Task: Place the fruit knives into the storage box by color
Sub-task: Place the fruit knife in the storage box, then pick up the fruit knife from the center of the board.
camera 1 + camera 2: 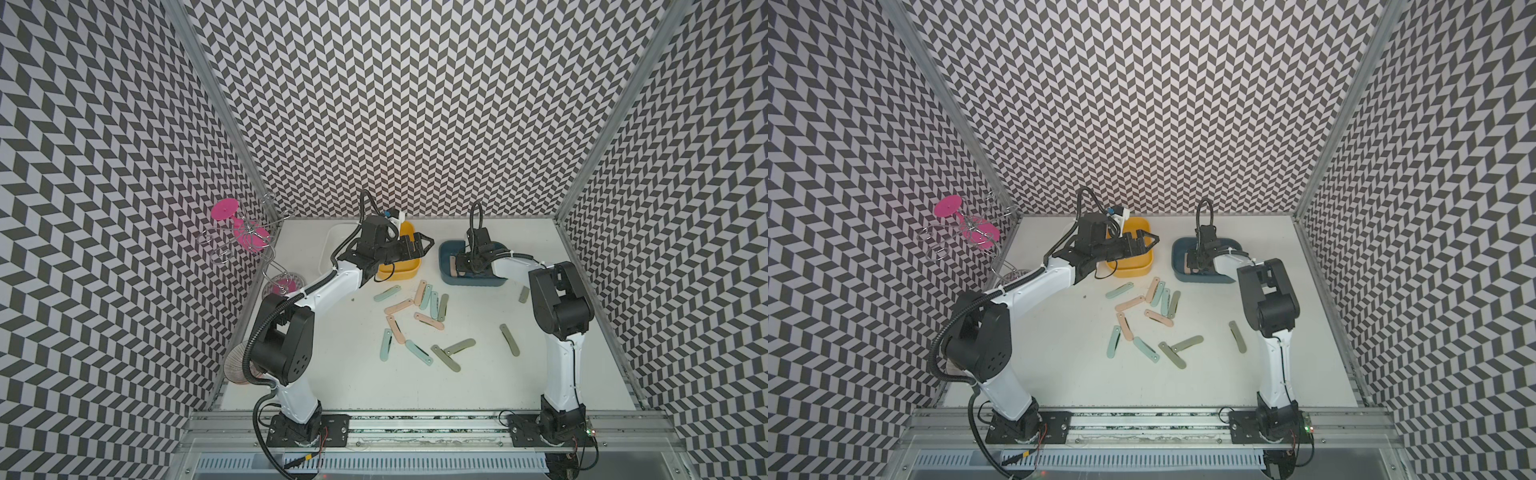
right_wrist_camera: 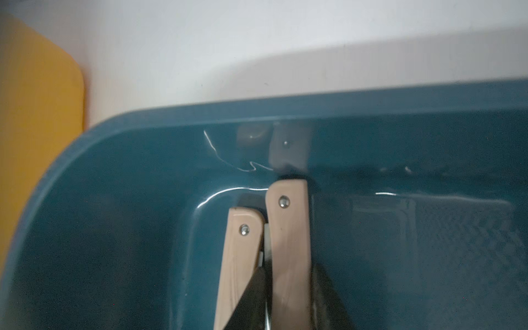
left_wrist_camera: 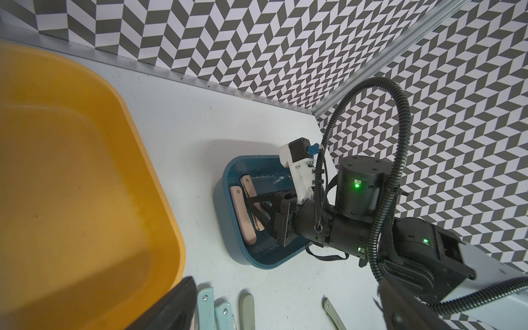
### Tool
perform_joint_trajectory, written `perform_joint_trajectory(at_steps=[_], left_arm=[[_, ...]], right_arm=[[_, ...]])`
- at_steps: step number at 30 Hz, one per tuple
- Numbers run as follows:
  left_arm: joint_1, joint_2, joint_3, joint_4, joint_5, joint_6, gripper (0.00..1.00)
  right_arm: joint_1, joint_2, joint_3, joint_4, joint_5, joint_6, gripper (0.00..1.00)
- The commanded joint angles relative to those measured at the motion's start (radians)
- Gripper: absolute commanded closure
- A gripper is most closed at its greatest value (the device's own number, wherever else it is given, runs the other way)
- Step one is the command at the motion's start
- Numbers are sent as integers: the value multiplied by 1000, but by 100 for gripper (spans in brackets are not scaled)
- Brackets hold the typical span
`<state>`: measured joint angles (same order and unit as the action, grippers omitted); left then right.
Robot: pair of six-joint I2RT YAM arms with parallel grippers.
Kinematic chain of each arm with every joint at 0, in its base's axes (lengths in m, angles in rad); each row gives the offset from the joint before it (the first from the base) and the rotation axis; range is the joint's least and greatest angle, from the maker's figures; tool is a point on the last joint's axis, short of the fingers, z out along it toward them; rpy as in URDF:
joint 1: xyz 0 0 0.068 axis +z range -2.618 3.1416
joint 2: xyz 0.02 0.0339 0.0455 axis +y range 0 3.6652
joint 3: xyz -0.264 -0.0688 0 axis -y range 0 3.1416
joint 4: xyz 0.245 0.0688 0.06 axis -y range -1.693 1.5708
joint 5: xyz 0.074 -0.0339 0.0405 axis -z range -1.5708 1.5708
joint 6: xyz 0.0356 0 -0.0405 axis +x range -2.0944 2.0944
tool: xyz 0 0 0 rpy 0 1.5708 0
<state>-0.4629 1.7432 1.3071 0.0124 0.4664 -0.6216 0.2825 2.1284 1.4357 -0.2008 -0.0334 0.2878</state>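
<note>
Inside the dark blue plastic storage box (image 2: 371,100), the peach-pink folded fruit knife (image 2: 288,217) lies lengthwise between the jaws of the right gripper (image 2: 288,268), though one cannot tell if they clamp it.

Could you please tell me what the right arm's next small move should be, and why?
Probably open the right end effector fully: the held pink knife is low inside the blue box, beside the loose pink knife lying there, so releasing should leave it with its colour.
</note>
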Motion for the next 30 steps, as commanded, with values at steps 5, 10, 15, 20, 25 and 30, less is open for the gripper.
perform_joint_trajectory(at_steps=[5, 10, 15, 20, 25, 30], left_arm=[[5, 13, 9, -4, 6, 11, 0], [6, 10, 12, -7, 6, 10, 0], [5, -4, 12, -17, 3, 13, 0], [6, -35, -10, -26, -3, 17, 0], [5, -73, -59, -36, -12, 26, 0], [10, -135, -154, -38, -22, 30, 0]], right_arm=[[-15, -20, 19, 20, -5, 10, 55], [-30, -86, 30, 3, -25, 20, 51], [-36, -155, 46, -24, -41, 18, 49], [-35, -234, 19, -30, -93, 27, 46], [-29, -342, -74, 6, -178, 50, 44], [27, -477, -231, 36, -196, 41, 43]])
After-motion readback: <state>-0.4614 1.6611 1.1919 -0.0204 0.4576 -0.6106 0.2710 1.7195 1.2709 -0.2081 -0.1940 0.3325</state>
